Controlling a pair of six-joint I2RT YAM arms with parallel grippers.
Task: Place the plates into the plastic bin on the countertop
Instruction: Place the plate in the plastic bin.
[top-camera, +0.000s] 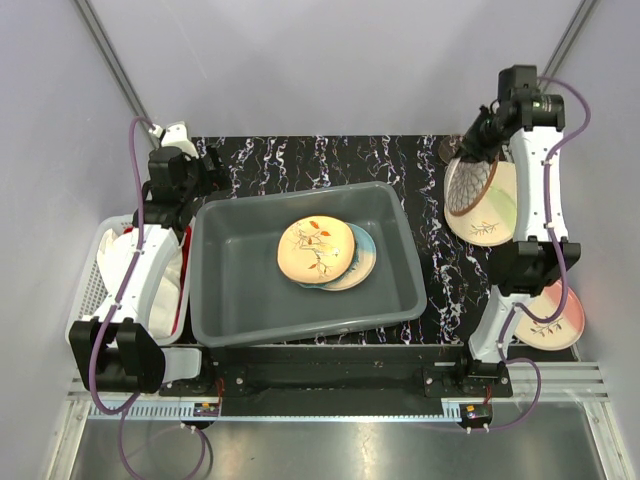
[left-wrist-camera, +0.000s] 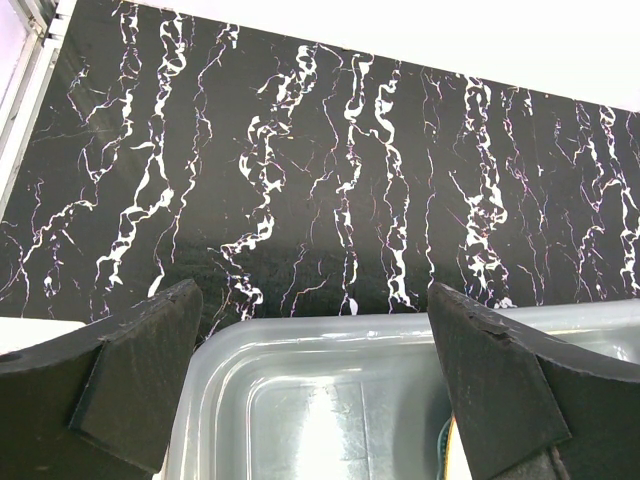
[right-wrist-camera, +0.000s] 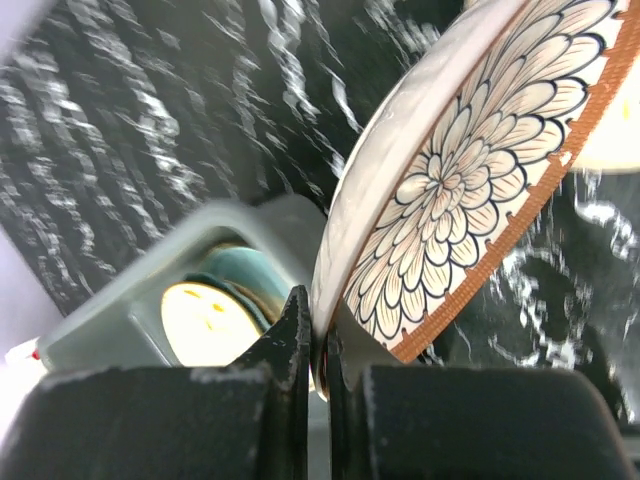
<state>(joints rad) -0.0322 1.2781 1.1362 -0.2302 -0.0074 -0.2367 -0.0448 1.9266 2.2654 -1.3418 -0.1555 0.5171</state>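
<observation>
Right gripper is pinched tight on the rim of the flower plate, held up right of the plastic bin. I'll carry it over slowly and lower it flat; the blurry view hints my hold is thin.

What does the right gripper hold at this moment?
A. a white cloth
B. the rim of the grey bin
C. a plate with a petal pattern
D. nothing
C: the right gripper is shut on the edge of the petal-pattern plate, which hangs tilted, off to the side of the plastic bin.
</observation>
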